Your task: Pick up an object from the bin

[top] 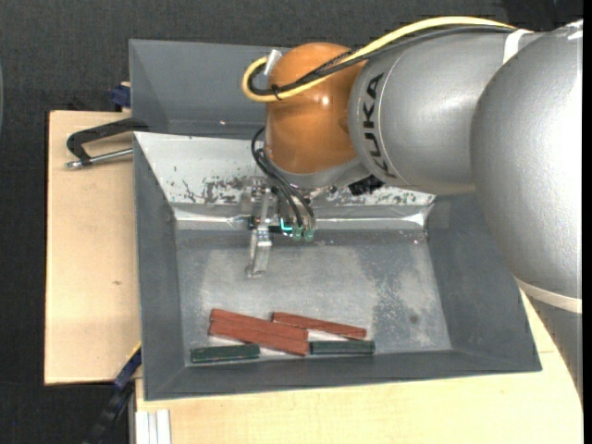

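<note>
Arm: the broad grey link lies nearest the camera. It comes in from the right, covers the bin's back right corner and is cut off at the picture's right edge.
Wrist: an orange dome sits above the tool and hides the middle of the bin's back wall. A yellow cable loops over the dome.
Left red-brown bar: flat and long, on the bin floor close to the front wall, left of the middle, slightly slanted.
Right red-brown bar: thinner. Its left end meets the left red-brown bar, and which one lies on top is hard to make out.
Left dark green bar: against the front wall, just beside the left red-brown bar.
Right dark green bar: against the front wall, just under the right red-brown bar.
Tool: low at the back of the floor, just in front of the back wall, over bare metal.
Tool state: cannot be told, because the wrist and its cables crowd the view.
Bars and tool: all four bars lie well apart from the tool, toward the front wall, with bare floor between. The left red-brown bar is nearest to it.
Bin: grey metal with a scuffed floor.
</note>
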`<state>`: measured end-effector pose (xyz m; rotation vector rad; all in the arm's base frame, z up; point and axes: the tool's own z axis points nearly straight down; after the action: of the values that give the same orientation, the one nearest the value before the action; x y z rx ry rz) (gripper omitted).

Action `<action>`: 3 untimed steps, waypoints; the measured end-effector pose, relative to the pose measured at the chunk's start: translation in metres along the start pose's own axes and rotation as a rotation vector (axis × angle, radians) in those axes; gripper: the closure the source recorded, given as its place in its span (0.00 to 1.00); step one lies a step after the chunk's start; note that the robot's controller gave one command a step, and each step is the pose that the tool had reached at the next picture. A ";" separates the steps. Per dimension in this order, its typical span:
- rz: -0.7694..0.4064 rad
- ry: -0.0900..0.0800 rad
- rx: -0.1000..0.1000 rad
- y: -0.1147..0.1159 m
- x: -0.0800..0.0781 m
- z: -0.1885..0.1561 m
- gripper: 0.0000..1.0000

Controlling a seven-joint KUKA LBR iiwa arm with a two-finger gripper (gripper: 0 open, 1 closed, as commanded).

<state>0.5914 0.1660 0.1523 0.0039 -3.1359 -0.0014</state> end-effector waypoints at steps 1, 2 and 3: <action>0.002 -0.008 -0.001 -0.001 -0.002 -0.005 0.00; -0.184 -0.016 -0.002 -0.015 0.042 0.040 0.00; -0.116 -0.007 -0.001 -0.044 0.030 0.039 0.00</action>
<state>0.5616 0.1216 0.1134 0.1857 -3.1376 -0.0033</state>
